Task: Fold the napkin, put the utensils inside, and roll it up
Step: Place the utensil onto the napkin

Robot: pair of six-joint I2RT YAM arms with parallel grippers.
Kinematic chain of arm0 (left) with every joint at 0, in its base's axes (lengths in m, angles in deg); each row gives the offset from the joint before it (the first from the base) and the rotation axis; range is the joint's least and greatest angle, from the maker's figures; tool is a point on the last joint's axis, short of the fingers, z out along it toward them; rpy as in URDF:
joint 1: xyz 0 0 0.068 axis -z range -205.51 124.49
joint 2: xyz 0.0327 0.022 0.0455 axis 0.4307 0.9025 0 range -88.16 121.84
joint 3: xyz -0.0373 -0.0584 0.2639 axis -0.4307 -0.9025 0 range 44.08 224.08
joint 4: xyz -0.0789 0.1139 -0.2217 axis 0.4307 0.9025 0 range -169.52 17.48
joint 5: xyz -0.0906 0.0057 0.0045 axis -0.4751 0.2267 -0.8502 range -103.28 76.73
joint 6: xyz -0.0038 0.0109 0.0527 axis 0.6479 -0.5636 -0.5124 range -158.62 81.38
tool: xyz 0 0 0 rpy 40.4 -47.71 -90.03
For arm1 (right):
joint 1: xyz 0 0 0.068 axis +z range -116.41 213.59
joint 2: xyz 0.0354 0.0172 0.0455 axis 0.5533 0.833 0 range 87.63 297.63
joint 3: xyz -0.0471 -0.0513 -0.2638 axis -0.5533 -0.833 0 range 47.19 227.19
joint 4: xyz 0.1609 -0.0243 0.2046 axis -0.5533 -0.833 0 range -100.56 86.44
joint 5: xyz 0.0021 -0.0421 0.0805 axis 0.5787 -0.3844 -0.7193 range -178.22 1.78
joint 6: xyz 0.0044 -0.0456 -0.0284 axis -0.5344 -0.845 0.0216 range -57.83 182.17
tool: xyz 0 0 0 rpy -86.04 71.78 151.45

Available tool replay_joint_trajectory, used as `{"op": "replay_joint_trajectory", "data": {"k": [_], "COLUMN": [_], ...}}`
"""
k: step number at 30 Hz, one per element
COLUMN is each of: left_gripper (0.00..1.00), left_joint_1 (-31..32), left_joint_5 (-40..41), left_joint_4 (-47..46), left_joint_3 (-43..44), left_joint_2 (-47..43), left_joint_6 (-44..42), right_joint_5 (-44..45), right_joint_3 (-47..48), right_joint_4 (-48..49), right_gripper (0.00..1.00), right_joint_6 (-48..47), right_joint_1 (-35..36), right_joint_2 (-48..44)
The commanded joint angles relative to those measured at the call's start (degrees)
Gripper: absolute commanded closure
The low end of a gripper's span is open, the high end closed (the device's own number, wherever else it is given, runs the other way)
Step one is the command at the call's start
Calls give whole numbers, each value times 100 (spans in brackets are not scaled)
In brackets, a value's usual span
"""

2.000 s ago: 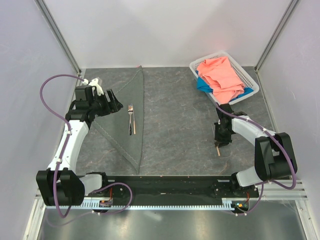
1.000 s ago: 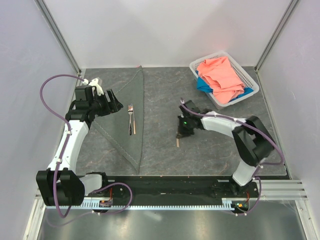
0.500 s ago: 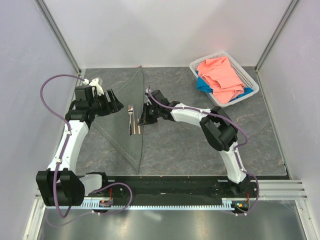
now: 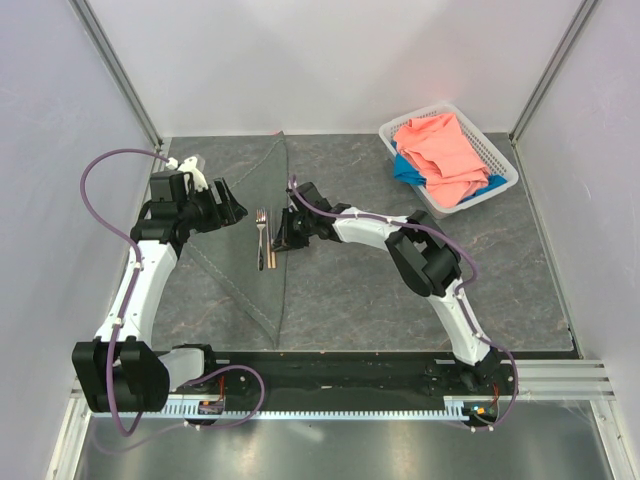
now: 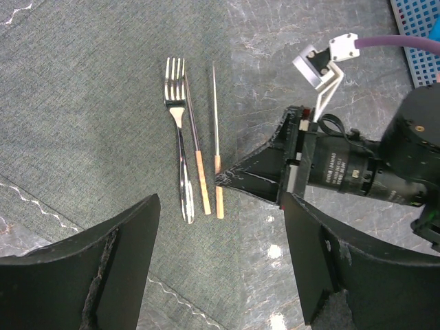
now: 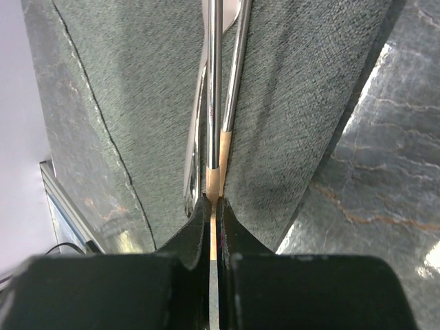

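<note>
The small silver metal fork (image 5: 177, 130) lies on the folded dark grey cloth napkin (image 5: 103, 103), one thin wooden chopstick (image 5: 201, 180) just right of it, the second chopstick (image 5: 219, 199) right again, its near end nipped in my right claw (image 5: 223, 180), my left claw (image 4: 236, 211) off to their left.

Holding the right arm stretched far across to the left side, right pincer (image 4: 283, 238) pinching tight, tips angled down. Hovering the left pincer (image 4: 228, 208) nearby, jaws gaping wide.

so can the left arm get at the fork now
Probably yes: the left gripper hangs open beside the fork, which lies bare on the napkin. The right gripper, shut on a chopstick, is on the fork's other side, not across it.
</note>
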Motion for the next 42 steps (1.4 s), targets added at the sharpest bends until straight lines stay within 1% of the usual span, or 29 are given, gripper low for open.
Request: {"op": "replay_joint_trajectory", "data": {"k": [1, 7, 16, 23, 24, 26, 29, 30, 32, 36, 39, 42], "left_gripper": [20, 20, 20, 20, 20, 20, 20, 20, 20, 20, 20, 20], "left_joint_1": [27, 18, 18, 18, 27, 18, 18, 18, 27, 18, 18, 27], "left_joint_5": [-147, -147, -165, -156, -156, -147, -147, -147, -138, -138, -130, -130], "left_joint_4": [-173, -173, -164, -173, -173, -173, -173, -164, -173, -173, -173, -173], "left_joint_3": [32, 23, 23, 32, 32, 32, 32, 32, 23, 23, 23, 23], "left_joint_2": [-75, -75, -75, -101, -101, -119, -119, -128, -128, -137, -137, -137], "left_joint_6": [21, 21, 21, 21, 21, 21, 12, 12, 12, 12, 12, 12], "right_joint_5": [63, 292, 371, 380, 380, 380, 388, 389, 354, 213, 318, 406], "right_joint_3": [320, 425, 706, 786, 794, 803, 812, 812, 821, 821, 716, 733], "right_joint_4": [72, -104, -359, -421, -447, -456, -474, -482, -482, -430, -350, -342], "right_gripper": [100, 100, 99, 84, 80, 75, 63, 60, 58, 57, 57, 57], "right_joint_6": [52, -45, -220, -238, -255, -282, -352, -378, -431, -642, -739, -862], "right_joint_1": [3, 3, 3, 3, 3, 3, 3, 3, 12, 29, 12, -128], "right_joint_2": [149, 246, 483, 510, 510, 492, 431, 422, 352, 63, -210, -272]}}
